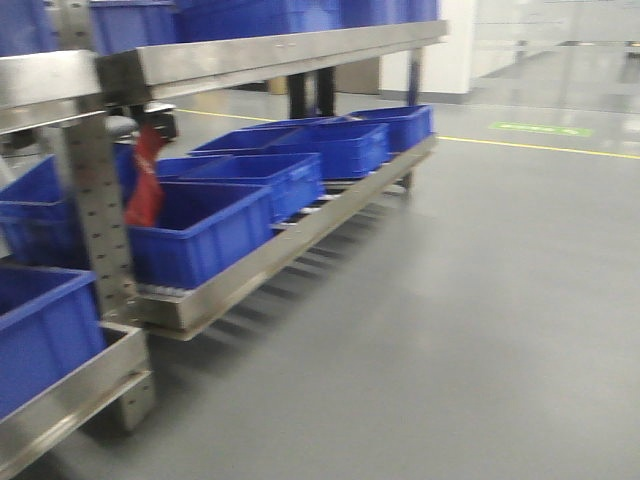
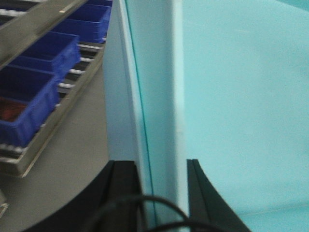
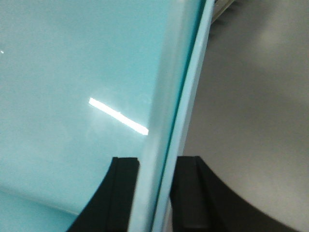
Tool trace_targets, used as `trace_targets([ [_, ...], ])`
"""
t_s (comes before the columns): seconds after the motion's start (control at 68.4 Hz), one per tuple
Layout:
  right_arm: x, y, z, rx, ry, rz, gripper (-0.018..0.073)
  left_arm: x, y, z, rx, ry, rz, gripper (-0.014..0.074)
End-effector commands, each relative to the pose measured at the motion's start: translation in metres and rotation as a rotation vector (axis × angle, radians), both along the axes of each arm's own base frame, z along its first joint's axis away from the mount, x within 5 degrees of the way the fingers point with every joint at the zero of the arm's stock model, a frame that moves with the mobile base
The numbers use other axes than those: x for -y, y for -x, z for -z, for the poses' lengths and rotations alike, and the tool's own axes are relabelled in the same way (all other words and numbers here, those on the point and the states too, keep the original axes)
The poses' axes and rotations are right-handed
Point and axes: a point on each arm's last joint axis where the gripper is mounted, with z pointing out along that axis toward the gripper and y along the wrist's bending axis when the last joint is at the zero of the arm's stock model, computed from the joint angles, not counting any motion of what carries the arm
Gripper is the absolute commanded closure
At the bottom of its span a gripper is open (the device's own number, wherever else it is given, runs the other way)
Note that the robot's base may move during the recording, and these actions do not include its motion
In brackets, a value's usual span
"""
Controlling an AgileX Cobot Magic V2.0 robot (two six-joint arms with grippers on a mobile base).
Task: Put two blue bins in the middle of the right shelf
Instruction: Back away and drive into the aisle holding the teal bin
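**Both pincers clamped on a pale panel, bins blurred on the rack**

Front view: the picture is smeared by motion. A row of blue bins [image 1: 200, 235] sits on the low level of a steel rack [image 1: 250, 268] at left, running from near to far. More blue bins on the upper shelf [image 1: 270, 50] are cut off by the top edge, and another at near left is cut off by the frame. A red tag [image 1: 145, 180] hangs by the near post; its markings cannot be read. Grey floor [image 1: 480, 300] fills the right. Neither arm appears here.

Left wrist view: the left gripper [image 2: 163, 193] shows only its two dark fingers [image 2: 123, 193], one on each side of the edge of a pale turquoise panel [image 2: 159, 96], pinching it. The panel fills most of the frame, so what it belongs to cannot be told. A black cable [image 2: 135, 203] loops across the bottom. Blue bins stand on the rack at far left, one holding something red and indistinct.

Right wrist view: the right gripper [image 3: 158, 193] likewise pinches the panel's edge between its fingers. A bright light streak [image 3: 118, 116] glares on the panel.
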Motion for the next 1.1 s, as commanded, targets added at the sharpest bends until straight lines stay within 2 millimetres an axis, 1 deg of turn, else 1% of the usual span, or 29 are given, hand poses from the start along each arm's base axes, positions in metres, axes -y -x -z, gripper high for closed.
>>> trace_targets([
  [0.0,0.0024,0.0002,-0.0088,0.074,0.002,0.007,0.0715,-0.0028,0.0111,-0.0253,0.126,0.131,0.01,0.0707],
  [1.081,0.0024,0.0002,-0.0088,0.074,0.002,0.007,0.0715,-0.0028,0.0111,-0.0253,0.126,0.131,0.01,0.0707],
])
